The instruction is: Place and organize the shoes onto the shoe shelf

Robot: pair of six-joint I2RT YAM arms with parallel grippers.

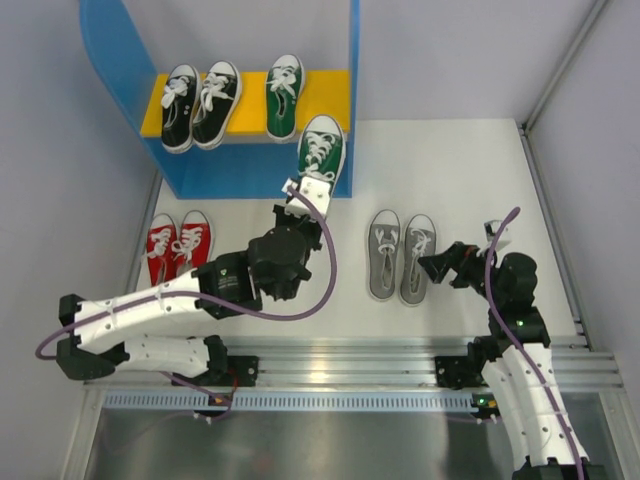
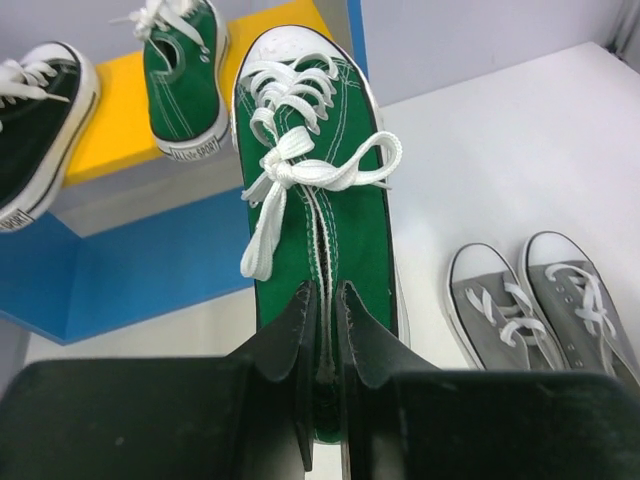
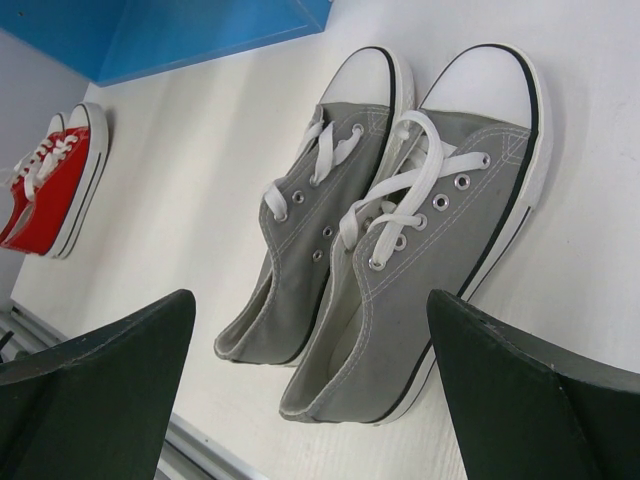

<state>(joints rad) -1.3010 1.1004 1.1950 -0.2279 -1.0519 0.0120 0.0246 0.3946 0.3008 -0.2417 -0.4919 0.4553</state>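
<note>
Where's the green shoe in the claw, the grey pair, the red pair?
held green shoe [image 2: 318, 215], left wrist view, tongue below the bow
grey pair [image 3: 450, 250], right wrist view, nearer shoe's canvas side
red pair [image 1: 192, 240], top view, right-hand shoe's laces

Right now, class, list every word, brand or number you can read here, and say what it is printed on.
Some text reads clearly.
Shelved green sneaker's heel label: "ALL SPORT".
Black sneaker's heel label: "SPORT", cut by the frame edge.
Held green sneaker, grey sneakers, red sneakers: no print visible.
</note>
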